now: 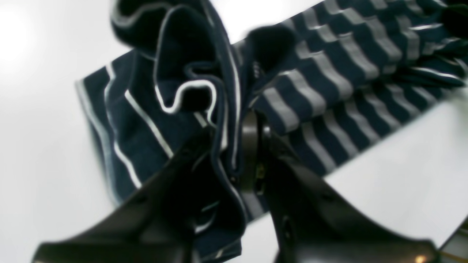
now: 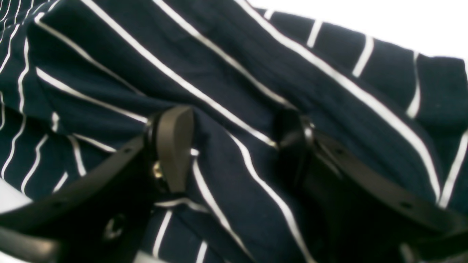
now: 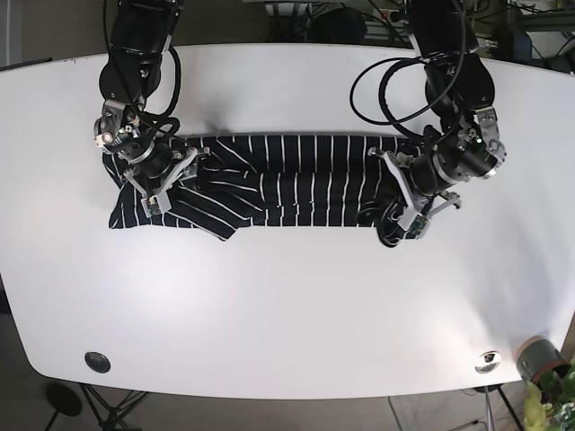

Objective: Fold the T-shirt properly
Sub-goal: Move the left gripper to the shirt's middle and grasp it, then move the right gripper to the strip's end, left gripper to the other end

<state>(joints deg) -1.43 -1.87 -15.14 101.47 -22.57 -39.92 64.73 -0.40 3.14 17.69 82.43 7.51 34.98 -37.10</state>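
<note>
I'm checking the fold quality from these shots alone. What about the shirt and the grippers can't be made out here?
- Base view: the T-shirt ends are covered by the left gripper and right gripper, so sleeves and collar stay hidden.
- Left wrist view: blurred; the fabric bunched in the gripper can't be identified as hem or sleeve.
- Right wrist view: the frame cuts off the shirt; fingers are spread, contact unclear.

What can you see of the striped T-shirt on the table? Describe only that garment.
The T-shirt is dark navy with thin white stripes, soft knit by its look. It lies as a long, rumpled band across the white table. The left gripper pinches bunched fabric at one end; the right gripper sits open over the other, fingers pressing into cloth.
</note>
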